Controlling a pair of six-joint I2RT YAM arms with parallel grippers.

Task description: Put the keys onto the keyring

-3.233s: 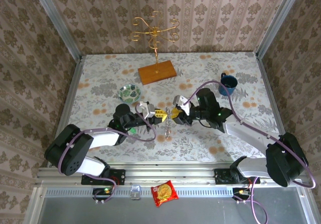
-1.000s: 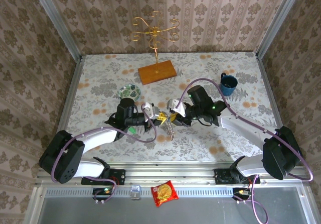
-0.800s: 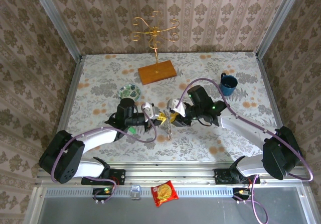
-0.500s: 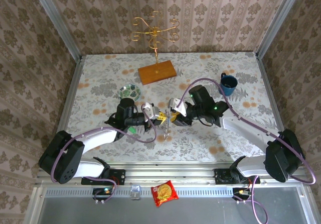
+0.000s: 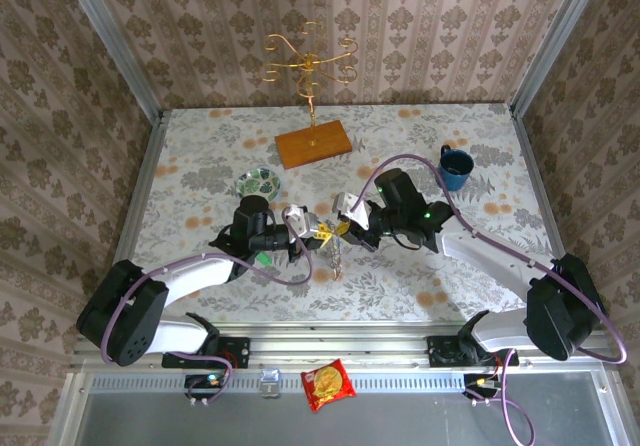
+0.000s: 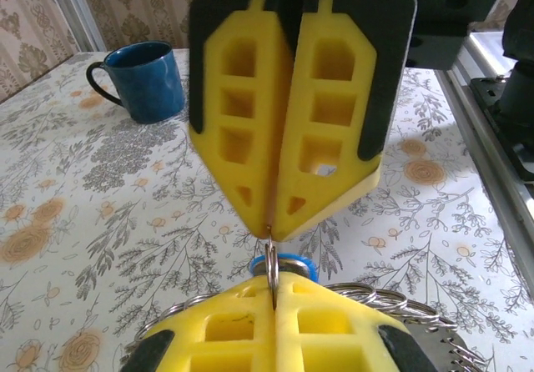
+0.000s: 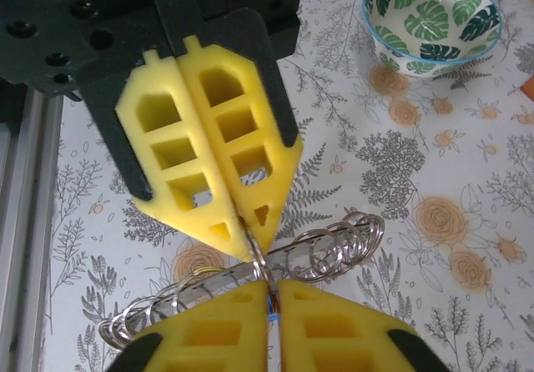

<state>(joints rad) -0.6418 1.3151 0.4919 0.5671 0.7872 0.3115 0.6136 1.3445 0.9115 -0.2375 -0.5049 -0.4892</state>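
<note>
Left pincer (image 5: 321,232), right pincer (image 5: 344,229) closer, keyring (image 5: 336,256) dangling

Yellow claw pads (image 6: 265,168), silver keyring (image 7: 292,259), blue mug (image 6: 146,80), floral table (image 6: 100,213).

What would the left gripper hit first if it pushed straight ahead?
The right gripper, almost at once: its shut yellow fingers face the left gripper tip to tip, with the keyring pinched between them.

Yellow latticed pads (image 6: 265,138), black-backed, are seen on left gripper (image 5: 322,232) and right gripper (image 5: 344,229); white arm links (image 5: 195,271), purple cables (image 5: 395,159) noted.
</note>
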